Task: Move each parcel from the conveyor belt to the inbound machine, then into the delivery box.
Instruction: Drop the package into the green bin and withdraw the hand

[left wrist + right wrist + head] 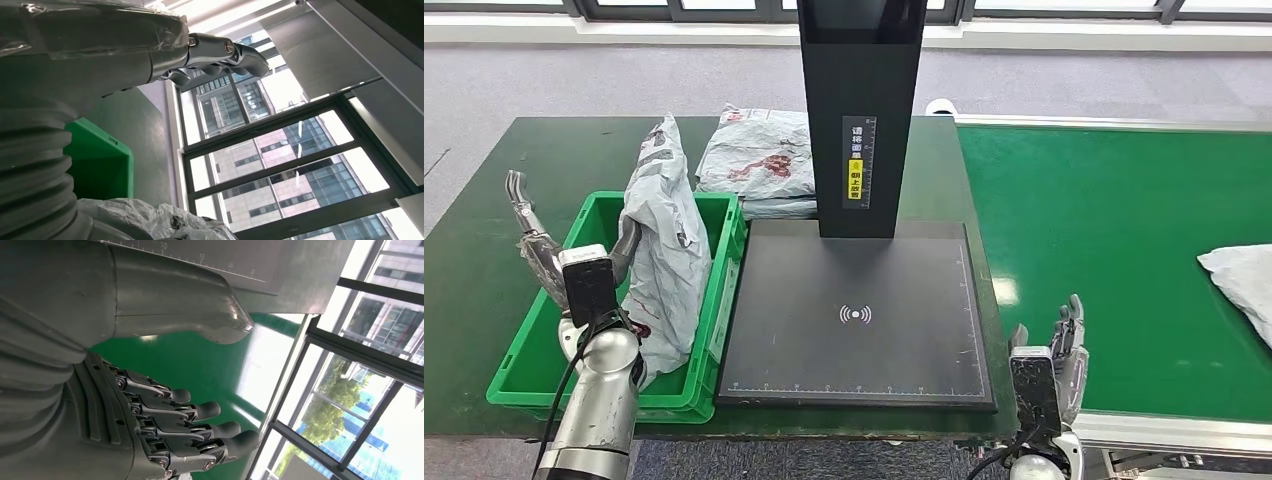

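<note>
A crumpled grey parcel (664, 250) stands on end inside the green delivery box (716, 201), leaning on its right wall. My left hand (539, 245) hovers over the box's left part with fingers spread wide and its thumb near the parcel, holding nothing. In the left wrist view the fingers (220, 52) stick out into free air above the parcel (150, 222). My right hand (1049, 365) is open at the near edge of the conveyor belt (1114, 230), fingers (200, 432) straight. Another grey parcel (1244, 285) lies on the belt at far right.
The inbound machine's black platform (854, 310) lies bare between box and belt, with its black pillar (861, 110) at the back. A third grey parcel (759, 160) lies on the dark green table (484, 260) behind the box.
</note>
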You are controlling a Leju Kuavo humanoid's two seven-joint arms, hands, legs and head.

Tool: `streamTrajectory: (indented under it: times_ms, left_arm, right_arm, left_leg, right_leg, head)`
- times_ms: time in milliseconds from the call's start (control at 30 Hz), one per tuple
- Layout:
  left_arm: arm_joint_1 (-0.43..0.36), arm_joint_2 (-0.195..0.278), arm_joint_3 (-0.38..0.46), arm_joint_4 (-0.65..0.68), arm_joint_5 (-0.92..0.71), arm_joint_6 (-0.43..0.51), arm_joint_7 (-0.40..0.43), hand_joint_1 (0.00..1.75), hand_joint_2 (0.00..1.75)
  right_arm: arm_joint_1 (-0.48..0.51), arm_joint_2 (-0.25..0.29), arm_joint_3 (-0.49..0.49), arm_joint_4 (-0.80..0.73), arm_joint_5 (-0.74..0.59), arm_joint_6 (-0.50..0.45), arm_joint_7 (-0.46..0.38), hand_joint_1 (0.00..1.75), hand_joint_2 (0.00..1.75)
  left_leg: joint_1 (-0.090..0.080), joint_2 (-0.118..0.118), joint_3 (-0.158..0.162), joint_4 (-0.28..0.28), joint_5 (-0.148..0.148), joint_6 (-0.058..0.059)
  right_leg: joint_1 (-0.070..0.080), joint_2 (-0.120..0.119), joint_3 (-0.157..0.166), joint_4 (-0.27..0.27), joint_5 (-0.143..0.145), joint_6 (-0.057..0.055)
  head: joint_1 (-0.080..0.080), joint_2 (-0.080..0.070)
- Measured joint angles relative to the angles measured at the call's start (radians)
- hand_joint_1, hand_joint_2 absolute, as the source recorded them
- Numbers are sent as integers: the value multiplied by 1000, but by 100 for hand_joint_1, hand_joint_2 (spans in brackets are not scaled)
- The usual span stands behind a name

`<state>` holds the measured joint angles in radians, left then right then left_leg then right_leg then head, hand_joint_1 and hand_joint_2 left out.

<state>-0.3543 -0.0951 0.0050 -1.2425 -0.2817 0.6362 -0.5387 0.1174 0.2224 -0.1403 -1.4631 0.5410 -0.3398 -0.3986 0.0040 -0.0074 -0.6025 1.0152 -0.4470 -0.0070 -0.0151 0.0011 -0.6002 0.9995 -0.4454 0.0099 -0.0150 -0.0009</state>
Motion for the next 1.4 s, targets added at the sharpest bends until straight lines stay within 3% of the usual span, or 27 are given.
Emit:
streamTrajectory:
  times_ms: [367, 600, 733, 1267, 1400]
  left_arm:
    - [0, -4, 0, 3, 14, -5, -4, 0, 175]
    - [7, -35, -2, -68, 277, -185, -78, 0, 175]
    - [-17, -59, -16, -89, 332, -166, -55, 0, 175]
    - [-100, -83, -27, -39, 364, -149, -31, 0, 175]
    - [-114, -91, -35, -30, 380, -220, 7, 0, 175]
  right_arm:
    - [-2, 0, 4, 10, 0, -10, -1, 0, 175]
    - [-15, -1, 6, 10, -16, -12, -20, 0, 175]
    - [-31, -1, 25, 10, -16, -26, -31, 0, 175]
    - [-41, -5, 40, 10, -40, -60, -34, 0, 175]
    - [-41, -7, 41, 10, -54, -74, -31, 0, 175]
  left_leg:
    - [0, 0, 0, 0, 0, 0]
    - [0, 0, 0, 0, 0, 0]
    - [0, 0, 0, 0, 0, 0]
    - [0, 0, 0, 0, 1, -1]
    - [0, 0, 0, 0, 1, -1]
  right_leg:
    - [0, 0, 0, 0, 0, 0]
    - [0, 0, 0, 0, 0, 0]
    - [0, 0, 0, 0, 0, 0]
    - [0, 0, 0, 0, 1, 0]
    - [0, 0, 0, 0, 1, 0]
  head:
    - [0, 0]
    - [0, 0]
    - [0, 0]
    - [0, 0]
    - [0, 0]
